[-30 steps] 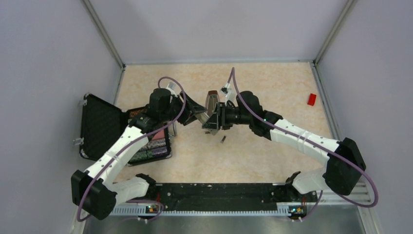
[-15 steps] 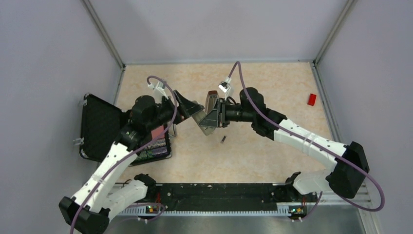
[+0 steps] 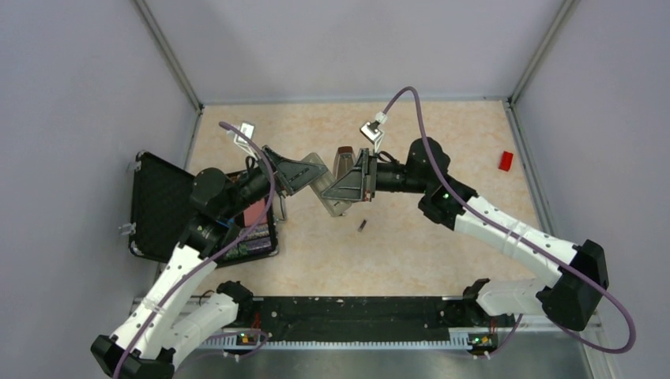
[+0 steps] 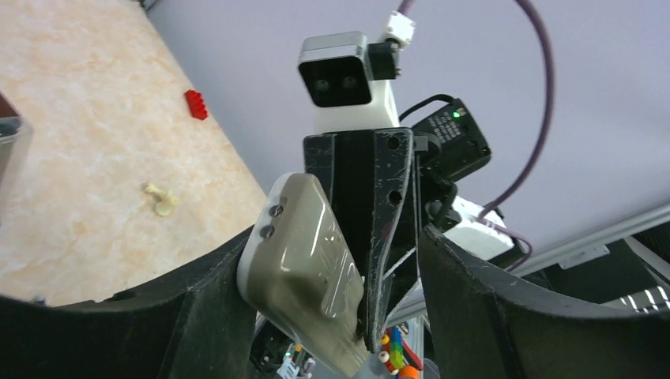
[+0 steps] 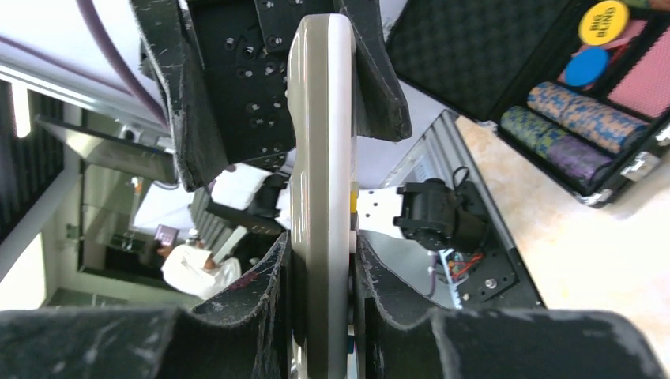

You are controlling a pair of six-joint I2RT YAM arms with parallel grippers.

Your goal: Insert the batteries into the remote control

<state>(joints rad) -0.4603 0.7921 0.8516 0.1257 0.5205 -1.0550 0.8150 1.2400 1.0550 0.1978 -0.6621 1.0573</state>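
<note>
Remote control (image 5: 316,118) sits pinched across its thickness in your right gripper (image 5: 320,253), long axis running straight ahead between the open jaws of the left gripper (image 4: 336,253); one battery (image 3: 362,226) lies on the table (image 3: 411,253) below.

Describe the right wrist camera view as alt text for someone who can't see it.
The right gripper clamps the remote control edge-on, upright in mid-frame. The left gripper, jaws open, flanks its far end. An open case of poker chips lies at upper right.

1 remote (image 3: 330,201), 1 batt (image 3: 361,226) (tiny), 1 red blk (image 3: 506,160).
</note>
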